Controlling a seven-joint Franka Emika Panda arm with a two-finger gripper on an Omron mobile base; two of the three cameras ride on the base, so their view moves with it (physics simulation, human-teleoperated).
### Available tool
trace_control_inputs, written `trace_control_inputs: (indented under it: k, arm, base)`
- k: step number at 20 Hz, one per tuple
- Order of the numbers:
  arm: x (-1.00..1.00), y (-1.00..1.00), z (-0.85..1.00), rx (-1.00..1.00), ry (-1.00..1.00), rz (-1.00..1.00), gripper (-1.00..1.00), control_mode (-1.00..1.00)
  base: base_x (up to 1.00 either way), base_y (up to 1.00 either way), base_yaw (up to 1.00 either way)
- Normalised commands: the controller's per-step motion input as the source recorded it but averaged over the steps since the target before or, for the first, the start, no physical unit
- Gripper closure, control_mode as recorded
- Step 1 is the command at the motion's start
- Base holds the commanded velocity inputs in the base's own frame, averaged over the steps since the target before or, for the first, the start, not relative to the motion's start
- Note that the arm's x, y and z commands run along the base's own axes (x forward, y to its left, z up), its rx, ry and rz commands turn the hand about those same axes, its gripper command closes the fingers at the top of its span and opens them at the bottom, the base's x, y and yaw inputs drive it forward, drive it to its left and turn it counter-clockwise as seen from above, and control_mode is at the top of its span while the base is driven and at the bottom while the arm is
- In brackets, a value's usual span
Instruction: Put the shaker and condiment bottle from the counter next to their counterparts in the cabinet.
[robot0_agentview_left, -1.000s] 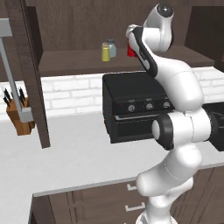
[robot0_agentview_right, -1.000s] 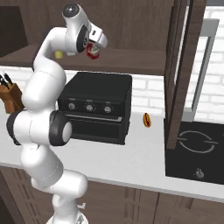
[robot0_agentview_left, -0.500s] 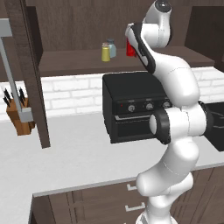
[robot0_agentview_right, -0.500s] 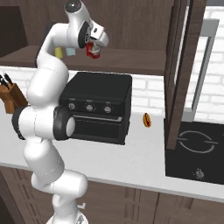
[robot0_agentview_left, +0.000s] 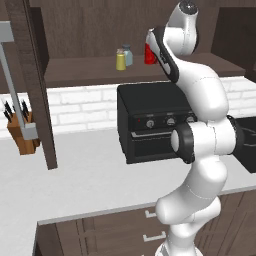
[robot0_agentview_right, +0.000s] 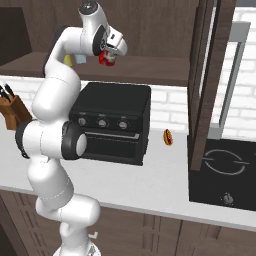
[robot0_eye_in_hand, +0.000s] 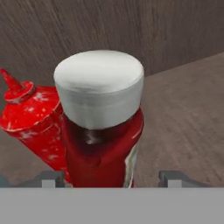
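The condiment bottle (robot0_eye_in_hand: 103, 131) hides much of the red squeeze bottle (robot0_eye_in_hand: 33, 118); its own base is cut off.

The white arm rears up from its base, elbow bent high, wrist turned forward and down; its gripper (robot0_agentview_right: 108, 59) stands with fingertips (robot0_eye_in_hand: 49, 178) spread apart.

Glossy white rounded arm (robot0_agentview_left: 200, 105) segments joined by dark grey joints.
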Motion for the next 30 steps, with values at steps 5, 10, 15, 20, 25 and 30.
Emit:
trace_control_inputs:
  k: [5,10,15,20,25,30]
  arm:
    - [0.00,-0.13,-0.19,0.00,0.00,0.00,-1.00,-1.00]
    - [-0.10,-0.03,0.00,0.00,0.00,0.00,-1.00,-1.00]
    - [-0.31,0.00,0.00,0.00,0.00,0.01,-1.00,-1.00]
    - [-0.44,0.00,0.00,0.00,0.00,0.04,-1.00,-1.00]
    - [-0.53,0.00,0.00,0.00,0.00,0.05,-1.00,-1.00]
    - [-0.62,0.00,0.01,0.00,-0.03,0.07,-1.00,-1.00]
  base:
    - [0.00,0.00,0.00]
    - [0.00,0.00,0.00]
    - [0.00,0.00,0.00]
    - [0.00,0.00,0.00]
    - [0.00,0.00,0.00]
    - [0.00,0.00,0.00]
